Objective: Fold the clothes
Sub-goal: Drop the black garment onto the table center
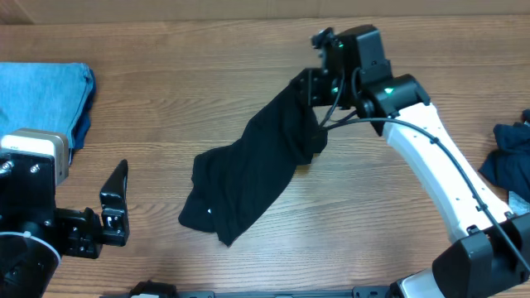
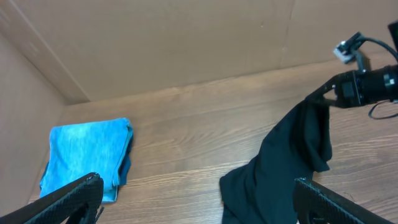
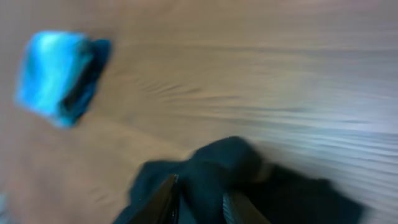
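At your far left, a folded light blue garment [image 1: 45, 95] lies flat on the desk [image 1: 207, 74]. Your left arm is raised high at the near edge, with the left end effector [image 2: 196, 182] spread wide and empty. Mid-desk, the black T-shirt [image 1: 248, 178] trails upward to the right end effector [image 1: 308, 87], which pinches one end with the arm stretched far forward. A navy garment [image 1: 509, 157] is heaped at the right edge.

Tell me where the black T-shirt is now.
In the overhead view the black T-shirt lies mid-table, its far end held up by the right tool, right of the folded blue garment.
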Tool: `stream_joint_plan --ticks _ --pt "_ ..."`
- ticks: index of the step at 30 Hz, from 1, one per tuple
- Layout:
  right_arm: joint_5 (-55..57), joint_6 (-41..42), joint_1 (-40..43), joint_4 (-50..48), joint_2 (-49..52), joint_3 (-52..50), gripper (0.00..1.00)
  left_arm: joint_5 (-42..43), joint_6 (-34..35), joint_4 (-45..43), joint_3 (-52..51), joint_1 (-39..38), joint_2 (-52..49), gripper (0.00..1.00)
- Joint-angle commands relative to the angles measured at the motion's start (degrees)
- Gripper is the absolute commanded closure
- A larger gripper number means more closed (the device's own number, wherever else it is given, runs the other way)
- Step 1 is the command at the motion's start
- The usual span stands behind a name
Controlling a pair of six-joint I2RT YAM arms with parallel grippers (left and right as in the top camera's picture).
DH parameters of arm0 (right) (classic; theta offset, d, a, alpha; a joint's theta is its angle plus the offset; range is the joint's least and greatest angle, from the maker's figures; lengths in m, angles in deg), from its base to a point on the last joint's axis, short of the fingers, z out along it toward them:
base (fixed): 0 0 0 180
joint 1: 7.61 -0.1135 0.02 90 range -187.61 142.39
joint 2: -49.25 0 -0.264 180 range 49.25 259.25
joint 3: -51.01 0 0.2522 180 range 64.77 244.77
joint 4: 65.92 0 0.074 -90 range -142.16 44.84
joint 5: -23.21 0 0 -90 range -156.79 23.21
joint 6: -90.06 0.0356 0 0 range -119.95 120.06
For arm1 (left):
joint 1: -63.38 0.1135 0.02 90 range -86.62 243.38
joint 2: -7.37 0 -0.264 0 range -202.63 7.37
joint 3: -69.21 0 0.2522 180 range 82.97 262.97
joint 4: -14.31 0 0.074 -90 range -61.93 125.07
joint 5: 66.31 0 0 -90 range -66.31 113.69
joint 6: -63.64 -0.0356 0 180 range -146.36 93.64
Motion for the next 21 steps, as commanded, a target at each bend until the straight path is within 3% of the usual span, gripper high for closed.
stream_joint_plan --ticks 1,7,10,13,16,21 --pt "10.56 -0.76 4.52 1.01 -0.83 0.74 0.76 -0.57 -1.16 -0.20 0.17 0.26 -0.11 0.00" --pt "18.58 2.23 12.48 6.62 -0.83 0.74 0.82 -0.57 -1.16 -0.20 0.17 0.26 -0.09 0.00" --pt "15.15 2.86 16.24 8.98 -0.83 0.74 0.82 -0.26 -1.14 -0.24 0.17 0.26 -0.09 0.00" --pt "6.10 -0.20 17.35 10.86 -0.83 0.74 0.62 1.49 -1.14 -0.24 0.17 0.26 -0.09 0.00" --pt "-0.13 -1.46 16.15 13.60 -0.83 0.74 0.57 3.65 -1.14 -1.03 0.17 0.26 -0.11 0.00" --pt "-1.25 -1.44 10.99 15.69 -0.61 -0.15 0.47 5.31 0.02 -0.61 -0.26 0.26 -1.73 0.00"
